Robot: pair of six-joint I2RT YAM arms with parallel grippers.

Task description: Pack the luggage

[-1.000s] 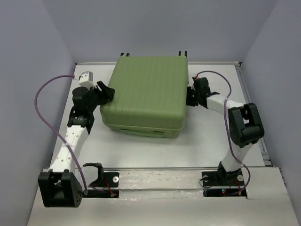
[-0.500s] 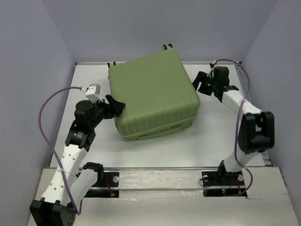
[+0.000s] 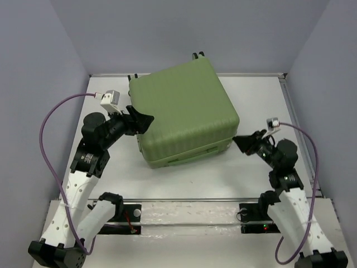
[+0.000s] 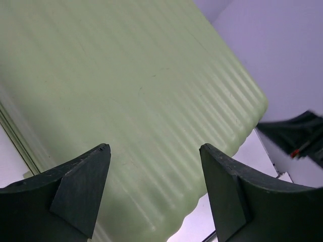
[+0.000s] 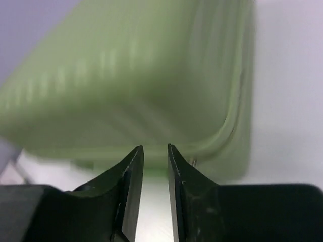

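Where the white table (image 3: 167,178) fills the floor between the grey walls, the luggage (image 3: 184,111) takes up its middle and far part. It is a light green hard-shell case lying flat and closed, with the ribbed shell facing up. It sits askew, its left near corner swung toward the near edge, and the seam between the two halves shows along its near side.

The left arm (image 3: 83,167) rises from the near left and reaches to the case's left edge. The right arm (image 3: 290,190) rises from the near right and bends in toward the right near corner.

The left gripper (image 4: 154,147) is released: its two dark fingers stand wide apart over the ribbed shell with nothing between them. Whether either finger touches the shell cannot be told. The right gripper (image 5: 155,147) is all but clenched, with only a thin slit between its fingers and nothing in it. Its tips point at the case's rounded right near corner from just beside it, and contact is not clear.

A purple cable (image 3: 47,128) loops out to the left of the left arm, and another (image 3: 309,139) arcs over the right arm. Small black wheels (image 3: 198,55) stick out at the case's far edge.
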